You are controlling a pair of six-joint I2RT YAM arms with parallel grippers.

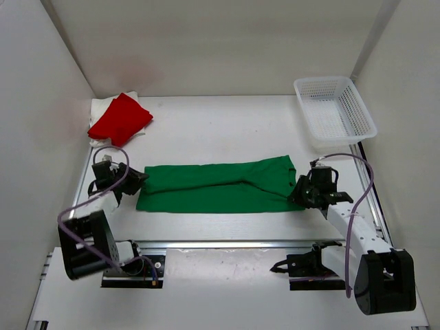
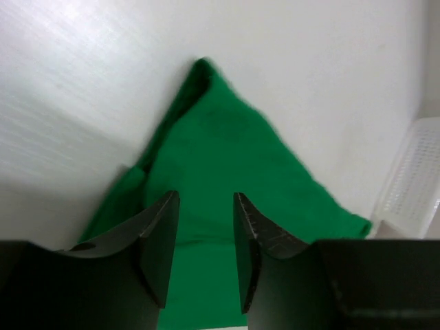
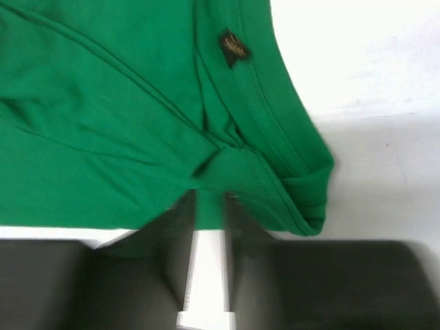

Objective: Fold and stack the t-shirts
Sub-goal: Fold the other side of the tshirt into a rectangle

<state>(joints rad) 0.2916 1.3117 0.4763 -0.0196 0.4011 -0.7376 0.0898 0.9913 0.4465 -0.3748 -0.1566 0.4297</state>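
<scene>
Right now I am working on the long green cloth t-shirt [image 1: 216, 187], which is lying as a narrow lengthwise strip across the middle of the white table [image 1: 220, 130], between my two arms. My left gripper [image 2: 205, 199] is hovering over the shirt's left end with its fingers spread and nothing between them. My right gripper [image 3: 210, 198] is sitting at the right end. Its fingers are nearly together and the cloth is puckering at their tips, but I cannot tell whether they are actually pinching it. The folded bright red t-shirt [image 1: 120, 118] is resting on the cream-white t-shirt [image 1: 100, 106] in the far left corner. I am judging the crosswise fold to be next. What I am worrying about is a shallow grip. If either side is catching only the top layer, the strip will likely peel open on the lift, and uneven lifting would skew the fold.
</scene>
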